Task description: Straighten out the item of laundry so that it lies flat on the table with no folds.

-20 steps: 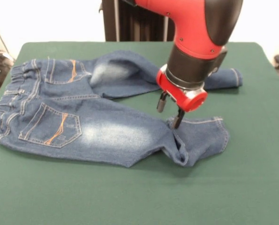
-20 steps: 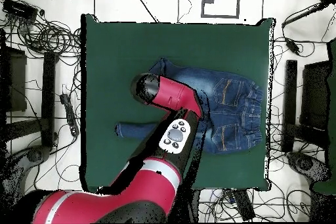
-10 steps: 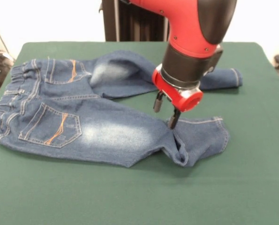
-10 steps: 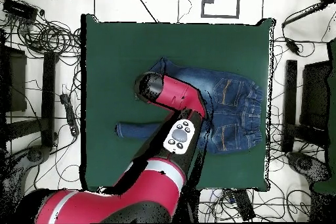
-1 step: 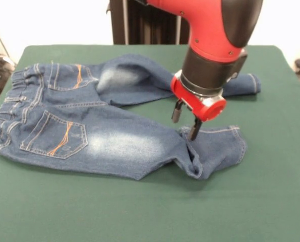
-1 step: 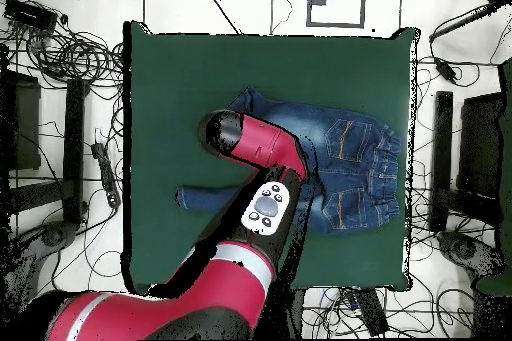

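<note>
The item of laundry (image 5: 104, 136), small blue jeans with orange stitching, lies on the green table (image 5: 139, 212) with its waistband at the left. The far leg runs flat to the right. The near leg is creased and doubled over near its cuff (image 5: 218, 148). My gripper (image 5: 186, 122) hangs open just above that crease, its lower fingertip (image 5: 194, 132) at the denim's edge, nothing between the fingers. In the overhead view the arm (image 6: 265, 172) covers the gripper and part of the jeans (image 6: 355, 162); one leg end (image 6: 200, 197) pokes out to the left.
Green cloth (image 6: 200, 67) stretches wide around the jeans except at the waistband end. Cables and dark equipment (image 6: 60, 47) ring the table on the floor. A dark stand (image 5: 139, 22) rises behind the table's far edge.
The gripper swung a little to the left, then back to the right, ending slightly right of where it started. It stays open. The jeans have not moved.
</note>
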`<action>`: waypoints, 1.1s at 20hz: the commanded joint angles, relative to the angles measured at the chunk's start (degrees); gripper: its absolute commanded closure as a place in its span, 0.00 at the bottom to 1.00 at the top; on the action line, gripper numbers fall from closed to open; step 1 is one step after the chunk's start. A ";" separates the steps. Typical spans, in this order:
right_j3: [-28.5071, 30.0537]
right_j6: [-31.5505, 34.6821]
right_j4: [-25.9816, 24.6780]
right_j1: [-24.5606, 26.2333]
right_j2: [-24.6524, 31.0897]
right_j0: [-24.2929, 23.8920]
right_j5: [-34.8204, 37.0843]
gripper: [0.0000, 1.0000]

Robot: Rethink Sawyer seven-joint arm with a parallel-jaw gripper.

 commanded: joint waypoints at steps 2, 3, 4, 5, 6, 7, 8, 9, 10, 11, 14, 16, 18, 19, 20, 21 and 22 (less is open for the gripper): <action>3.70 17.57 4.05 2.77 5.88 3.29 0.54 0.00; 3.95 17.40 4.25 2.59 6.15 3.27 0.56 0.00; 4.48 17.43 4.53 2.34 6.44 3.41 0.35 0.00; 4.81 17.88 4.75 2.28 6.16 3.91 0.28 0.00; 5.13 18.33 4.97 2.22 5.89 4.42 0.21 0.00; 5.38 18.70 5.15 2.16 5.51 4.95 0.14 0.00; 5.86 19.57 5.51 1.92 5.03 5.81 0.41 0.00; 6.26 19.71 5.77 1.71 4.88 6.18 0.41 0.00; 6.81 19.99 6.13 1.51 4.79 6.60 0.23 0.00; 7.36 20.26 6.48 1.31 4.70 7.01 0.05 0.00; 8.70 18.65 7.24 1.88 6.11 6.05 -3.09 0.00; 9.33 16.62 7.54 3.25 7.96 4.26 -7.11 0.00; 9.26 15.23 7.45 4.65 9.15 2.90 -10.26 0.00; 9.17 14.75 7.33 5.04 9.52 2.46 -11.09 0.00; 8.41 14.25 7.05 5.91 9.56 2.01 -11.98 0.00; 8.23 13.60 6.94 6.20 10.15 1.39 -12.58 0.00; 7.62 12.51 6.66 6.76 11.01 0.30 -13.45 0.00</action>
